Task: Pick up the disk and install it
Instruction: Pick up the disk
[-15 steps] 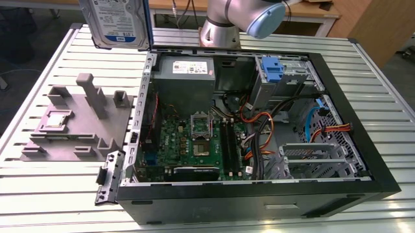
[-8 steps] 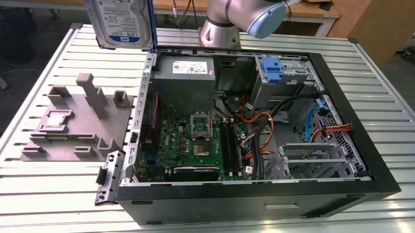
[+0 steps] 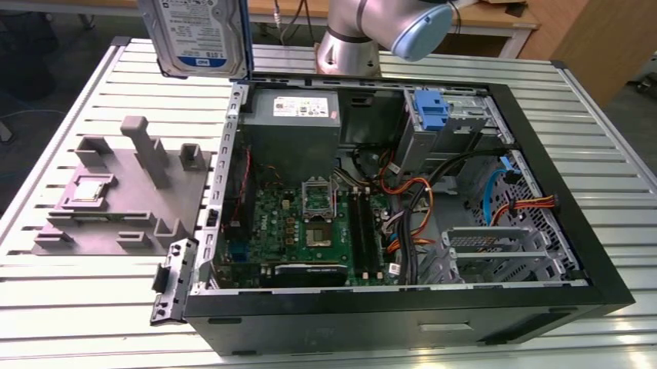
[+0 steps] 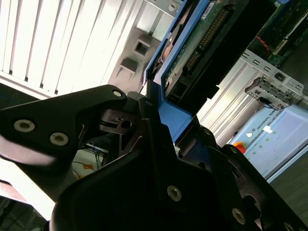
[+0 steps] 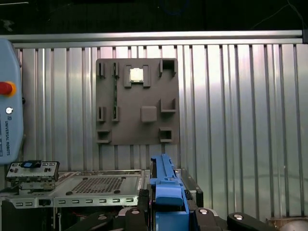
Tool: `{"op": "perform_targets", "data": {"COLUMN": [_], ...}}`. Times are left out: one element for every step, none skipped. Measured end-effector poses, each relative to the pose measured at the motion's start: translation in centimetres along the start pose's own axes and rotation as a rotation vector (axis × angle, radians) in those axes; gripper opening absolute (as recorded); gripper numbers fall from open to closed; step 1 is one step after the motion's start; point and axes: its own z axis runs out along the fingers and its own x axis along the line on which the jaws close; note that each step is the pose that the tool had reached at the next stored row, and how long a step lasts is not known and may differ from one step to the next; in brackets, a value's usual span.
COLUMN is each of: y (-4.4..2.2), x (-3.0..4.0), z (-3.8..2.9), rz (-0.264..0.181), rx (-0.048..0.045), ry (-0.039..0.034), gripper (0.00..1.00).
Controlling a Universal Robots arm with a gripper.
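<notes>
Toward the exterior view's far left, above the worktop beside the open computer case, the pincer is clamping the disk aloft by its blue frame, so the carrying step is seemingly proceeding, with installation calling for careful bay alignment.

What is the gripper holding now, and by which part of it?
The gripper holds the disk, gripped by the blue plastic frame at one of its edges. The disk hangs upright above the table, beside the open computer case.
</notes>
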Motion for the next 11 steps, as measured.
{"op": "perform_targets", "data": {"y": [-0.06,-0.1,-0.15,-0.19,-0.23,-0.29,-0.35,-0.42,-0.52,-0.65,-0.82], "x": [0.0,0.0,-0.01,-0.01,-0.01,-0.01,-0.02,-0.02,-0.02,-0.03,-0.04], "z": [-0.01,0.0,0.0,0.0,0.0,0.0,0.0,-0.01,-0.01,-0.01,-0.02], "rz": [0.0,0.0,0.0,0.0,0.0,0.0,0.0,0.0,0.0,0.0,0.0], "rx": [-0.0001,0.0,0.0,0.0,0.0,0.0001,0.0001,0.0,0.0,0.0,0.0], "ry": [0.0001,0.0,0.0,0.0,0.0,-0.0001,-0.0001,0.0,0.0,-0.0001,-0.0001], "gripper": [0.37,0.37,0.37,0.37,0.37,0.37,0.37,0.37,0.37,0.37,0.37]}}
